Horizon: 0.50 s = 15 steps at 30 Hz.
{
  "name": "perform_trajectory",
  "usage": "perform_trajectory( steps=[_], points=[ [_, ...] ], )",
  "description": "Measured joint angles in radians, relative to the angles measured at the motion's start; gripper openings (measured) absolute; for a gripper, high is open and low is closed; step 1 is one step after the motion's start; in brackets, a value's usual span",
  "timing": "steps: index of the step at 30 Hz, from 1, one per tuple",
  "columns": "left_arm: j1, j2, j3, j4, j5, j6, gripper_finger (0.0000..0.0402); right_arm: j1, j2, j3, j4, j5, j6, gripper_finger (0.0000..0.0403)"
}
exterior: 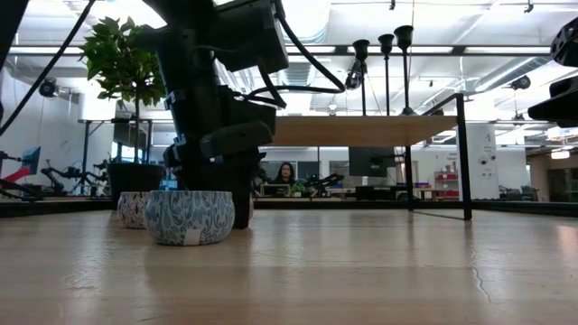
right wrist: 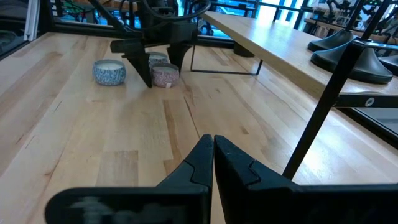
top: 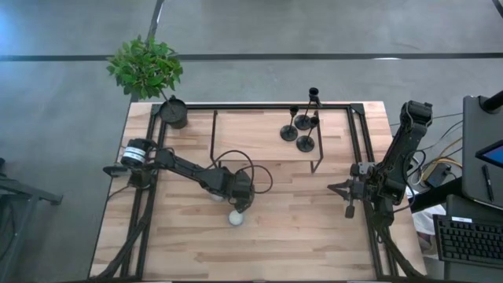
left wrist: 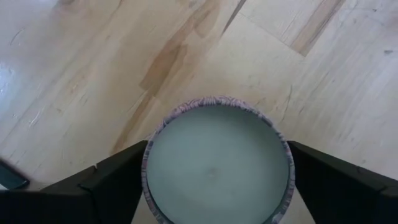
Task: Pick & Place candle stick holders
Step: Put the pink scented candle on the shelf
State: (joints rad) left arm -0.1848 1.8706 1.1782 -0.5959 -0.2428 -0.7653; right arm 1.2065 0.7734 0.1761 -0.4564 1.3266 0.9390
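Three black candle stick holders point(top: 302, 130) stand on their disc bases on a raised wooden shelf point(top: 251, 134) at the far right; their cup tops point(exterior: 386, 41) show in the low view. My left gripper point(left wrist: 217, 171) is open at mid-table, pointing steeply down, with a finger on either side of a pink-patterned candle point(left wrist: 217, 162) that sits on the table. My right gripper point(right wrist: 213, 146) waits shut and empty at the table's right side point(top: 350, 200). My left gripper comes from above, and its fingers point(left wrist: 118, 180) stand close against the round wall point(left wrist: 147, 168) of the pink-patterned candle on two opposite sides. Whether they touch it I cannot tell. The candle stands upright on the table.
A blue-patterned candle point(right wrist: 109, 71) lies just toward the near edge from my left gripper point(top: 236, 218). Another candle point(right wrist: 157, 58) sits behind the gripper. A potted plant point(top: 173, 112) stands at the far left corner. Black frame bars point(top: 354, 149) run along the table's sides.
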Motion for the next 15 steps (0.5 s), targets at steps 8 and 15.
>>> perform_trajectory(
  steps=[8, 15],
  points=[
    [0.001, 0.000, 0.000, -0.004, -0.005, -0.031, 0.0305, 0.000, 0.000, 0.000, 0.000, 0.000, 0.000, 0.0008],
    [0.001, 0.000, 0.000, -0.006, -0.010, -0.032, 0.0310, 0.000, 0.000, 0.000, 0.000, 0.000, 0.000, 0.0008]
  ],
)
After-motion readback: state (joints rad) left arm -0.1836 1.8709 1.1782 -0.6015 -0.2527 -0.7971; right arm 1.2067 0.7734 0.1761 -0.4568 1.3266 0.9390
